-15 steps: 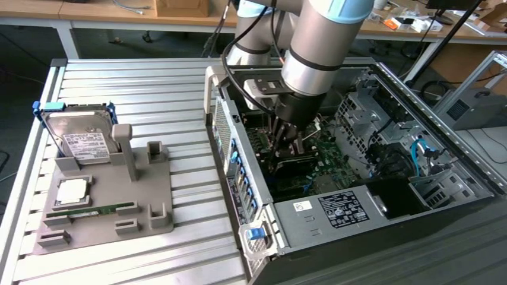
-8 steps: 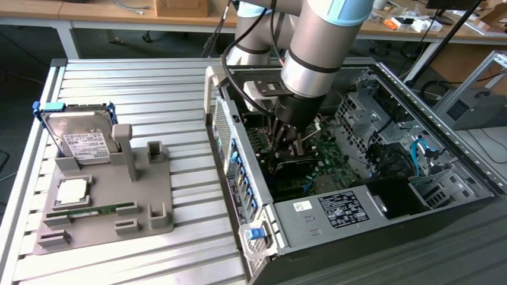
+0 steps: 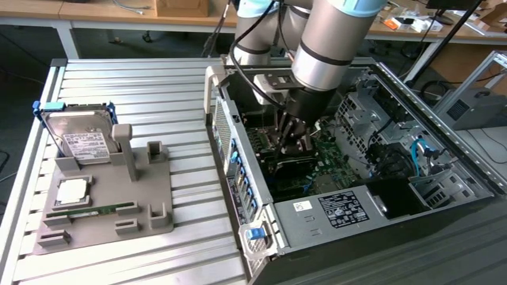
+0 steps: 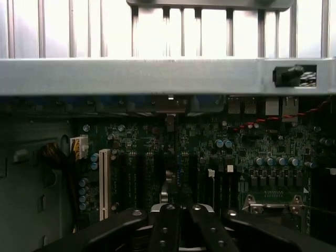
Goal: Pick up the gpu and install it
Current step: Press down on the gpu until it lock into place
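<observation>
In the exterior view the arm (image 3: 333, 41) reaches down into the open computer case (image 3: 357, 178), which lies on its side at the exterior view's right on the slatted metal table (image 3: 142, 77). The tool (image 3: 291, 139) is deep inside the case, just above the green motherboard (image 3: 329, 157), with its fingers drawn together. A dark flat card — the gpu (image 3: 295, 147) — sits edge-on under the fingertips, down at the board; whether the fingers actually pinch it I cannot tell from here. At the exterior view's left, well apart from the case, a grey holder tray (image 3: 111, 202) carries a silver hard drive (image 3: 79, 139) with a white label, standing tilted at its far end, and a narrow green memory stick (image 3: 91, 211) lying flat nearer the front. In the wrist view the black fingers (image 4: 165, 231) are close together over the motherboard (image 4: 252, 152), with a pale metal piece (image 4: 165, 197) showing just beyond them — it may be part of the gpu, though I cannot say for sure. A white slot (image 4: 104, 184) runs along the board beside several dark slots, and the case's grey metal wall (image 4: 157, 76) crosses beyond the board.
</observation>
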Robot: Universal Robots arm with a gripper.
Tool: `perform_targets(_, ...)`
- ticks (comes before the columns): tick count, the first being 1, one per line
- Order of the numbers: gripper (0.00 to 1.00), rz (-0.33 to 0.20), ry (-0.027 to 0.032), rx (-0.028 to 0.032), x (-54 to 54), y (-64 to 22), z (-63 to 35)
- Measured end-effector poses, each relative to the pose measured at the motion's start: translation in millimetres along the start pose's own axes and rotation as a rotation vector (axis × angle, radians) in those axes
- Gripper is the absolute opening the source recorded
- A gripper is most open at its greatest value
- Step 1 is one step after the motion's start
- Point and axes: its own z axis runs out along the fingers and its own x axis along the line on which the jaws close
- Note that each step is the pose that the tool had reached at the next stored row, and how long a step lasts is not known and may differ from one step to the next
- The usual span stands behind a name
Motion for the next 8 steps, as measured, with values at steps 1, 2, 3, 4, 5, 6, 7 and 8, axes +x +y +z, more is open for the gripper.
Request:
perform_targets(1,0.11,0.000,0.0001,-0.0009,0.0,-4.3,-0.2)
perform_targets(2,0.11,0.000,-0.0001,-0.0016,0.0,-8.6,-0.3)
perform_targets(3,0.11,0.000,0.0001,-0.0028,0.0,-13.4,-0.6)
perform_targets(4,0.11,0.000,0.0002,-0.0041,0.0,-18.6,-0.9)
perform_targets(5,0.11,0.000,0.0000,-0.0054,0.0,-23.6,-1.0)
perform_targets(6,0.11,0.000,0.0000,-0.0069,0.0,-28.6,-1.2)
perform_targets(7,0.11,0.000,0.0001,-0.0085,0.0,-33.6,-1.5)
perform_targets(8,0.11,0.000,0.0001,-0.0100,0.0,-38.3,-1.6)
